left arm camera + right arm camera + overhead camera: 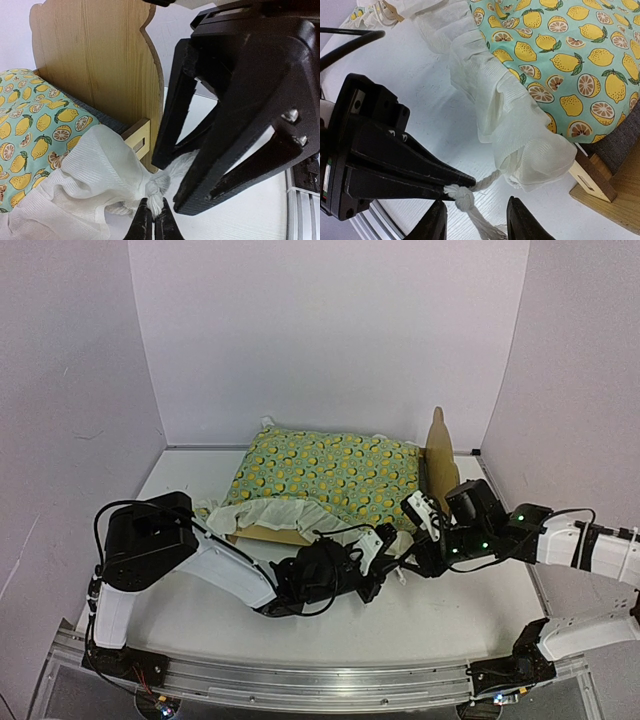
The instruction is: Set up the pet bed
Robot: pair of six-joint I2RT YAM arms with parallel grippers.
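Note:
The pet bed point(437, 445) stands at the back middle of the table with its plywood headboard point(95, 65) at the right end. A lemon-patterned quilt point(325, 475) with a white ruffle point(520, 130) lies over it. A white cord with a knot point(462, 195) hangs from the ruffle's corner beside the side rail point(137, 137). My left gripper point(153, 210) is shut on that knot, just off the bed's near right corner. My right gripper point(476, 204) is open, with its fingers on either side of the knot and touching nothing. In the top view the two grippers meet point(400, 535).
The dark grey base panel point(615, 145) shows under the quilt near the headboard. A ruffled lemon-patterned corner of the quilt lies at the bed's far end. White walls close in the table on three sides. A metal rail point(300, 680) runs along the near edge.

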